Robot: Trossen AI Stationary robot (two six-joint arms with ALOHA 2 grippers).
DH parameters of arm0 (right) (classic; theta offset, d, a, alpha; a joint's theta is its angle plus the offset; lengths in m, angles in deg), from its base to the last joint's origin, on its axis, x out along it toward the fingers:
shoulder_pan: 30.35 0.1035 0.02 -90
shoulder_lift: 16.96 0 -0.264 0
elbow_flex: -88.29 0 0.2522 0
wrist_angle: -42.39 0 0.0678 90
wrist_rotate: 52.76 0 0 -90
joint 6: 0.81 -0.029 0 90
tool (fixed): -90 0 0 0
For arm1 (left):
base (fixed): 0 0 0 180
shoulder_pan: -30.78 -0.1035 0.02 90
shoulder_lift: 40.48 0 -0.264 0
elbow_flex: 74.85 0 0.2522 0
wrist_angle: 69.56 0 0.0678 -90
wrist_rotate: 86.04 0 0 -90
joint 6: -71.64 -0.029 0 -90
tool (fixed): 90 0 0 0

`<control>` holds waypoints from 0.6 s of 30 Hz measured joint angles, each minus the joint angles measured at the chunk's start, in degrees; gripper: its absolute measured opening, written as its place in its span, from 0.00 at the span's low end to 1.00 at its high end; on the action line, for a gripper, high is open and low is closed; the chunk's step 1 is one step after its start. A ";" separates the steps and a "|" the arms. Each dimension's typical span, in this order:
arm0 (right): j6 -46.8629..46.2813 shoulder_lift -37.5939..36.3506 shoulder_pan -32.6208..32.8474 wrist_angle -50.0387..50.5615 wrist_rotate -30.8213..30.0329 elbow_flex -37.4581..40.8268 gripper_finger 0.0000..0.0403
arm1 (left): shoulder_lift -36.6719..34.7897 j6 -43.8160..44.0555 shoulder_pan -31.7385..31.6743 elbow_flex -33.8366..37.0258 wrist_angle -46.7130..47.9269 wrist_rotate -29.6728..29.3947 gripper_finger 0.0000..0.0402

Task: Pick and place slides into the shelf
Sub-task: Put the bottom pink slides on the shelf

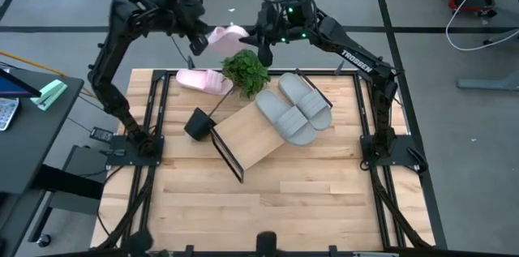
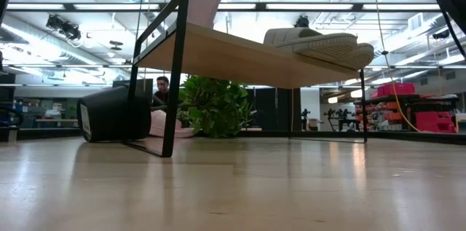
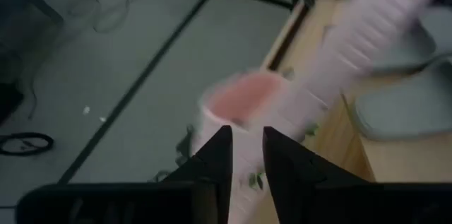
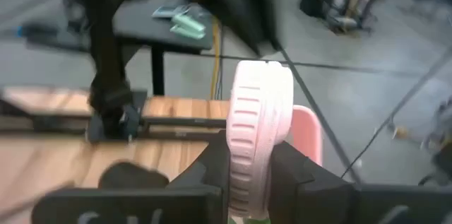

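One pale pink slide (image 1: 227, 36) hangs in the air over the table's far edge, beside the leafy plant (image 1: 246, 70). My right gripper (image 1: 261, 44) is shut on its right end. At its left end stands my left gripper (image 1: 199, 44), open, a narrow gap between its fingers (image 3: 219, 160). A second pink slide (image 1: 204, 81) lies on the tabletop at the far left. Two light grey slides (image 1: 296, 111) rest side by side, soles down, on the slanted wooden shelf (image 1: 247, 139). My right gripper pinches the pink slide's sole (image 4: 258, 132) across its thickness, between the two fingers, which reach in almost level from the table's right side. The slide stands on edge, its ribbed underside showing, lifted clear of the table. Whether my left gripper touches the slide's other end (image 3: 240, 100), I cannot tell.
The plant's black pot (image 1: 197, 123) lies on its side against the shelf's far left corner. The shelf's black frame (image 2: 171, 78) holds the board up off the table. A person (image 2: 162, 89) sits beyond the far edge. A dark side table (image 1: 32, 119) stands at the left.
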 joint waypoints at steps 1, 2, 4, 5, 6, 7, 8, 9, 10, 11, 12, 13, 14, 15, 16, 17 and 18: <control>2.49 0.00 0.52 1.35 0.21 -0.72 0.14 | -0.60 0.00 -0.54 0.00 -0.69 0.04 0.22; 4.61 0.04 1.07 3.13 0.44 -1.67 0.14 | -1.16 0.02 -1.08 0.00 -1.32 0.04 0.23; 8.38 0.07 2.48 6.25 0.64 -3.14 0.14 | -2.01 0.04 -2.12 0.00 -2.95 0.00 0.23; 10.69 -0.09 3.31 7.37 0.69 -3.49 0.14 | -2.32 0.30 -2.58 -0.02 -3.72 -0.06 0.24; 12.97 -0.69 4.05 8.62 0.69 -3.44 0.14 | -2.55 0.90 -3.17 -0.02 -4.28 -0.04 0.24; 15.21 -1.09 5.06 10.08 -0.09 -3.22 0.14 | -2.71 1.67 -3.83 -0.02 -4.89 -0.02 0.24; 17.43 -1.35 6.22 11.62 -1.44 -3.31 0.14 | -2.77 1.98 -4.41 -0.02 -5.33 0.00 0.23; 19.55 -1.72 7.07 13.37 -2.61 -3.41 0.14 | -2.79 2.32 -4.93 -0.02 -5.33 0.01 0.23; 21.96 -1.86 8.11 14.86 -3.97 -3.41 0.14 | -2.79 2.83 -5.37 -0.02 -5.15 0.05 0.23; 24.27 -1.98 9.30 16.06 -6.13 -3.41 0.14 | -2.75 3.01 -5.85 -0.02 -5.00 0.05 0.22; 26.23 -2.28 10.33 17.65 -8.31 -3.41 0.14 | -2.75 3.00 -6.43 -0.02 -4.70 0.26 0.22; 27.97 -2.42 11.31 19.14 -10.58 -3.41 0.14 | -2.75 2.84 -6.91 -0.02 -4.17 0.82 0.21; 29.15 -2.52 12.36 20.05 -12.77 -3.41 0.14 | -2.75 2.58 -7.23 -0.02 -3.66 1.76 0.21; 29.81 -2.57 13.36 20.61 -14.65 -3.41 0.14 | -2.75 1.94 -7.44 -0.02 -3.45 3.01 0.21; 29.99 -2.58 14.22 20.96 -16.26 -3.41 0.14 | -2.73 1.58 -7.71 -0.02 -3.28 4.31 0.20; 30.00 -2.58 15.08 21.38 -17.83 -3.41 0.14 | -2.73 1.51 -7.89 -0.02 -3.21 5.37 0.20; 29.97 -2.58 15.99 22.09 -19.02 -3.41 0.14 | -2.73 1.72 -8.00 -0.02 -3.25 6.19 0.19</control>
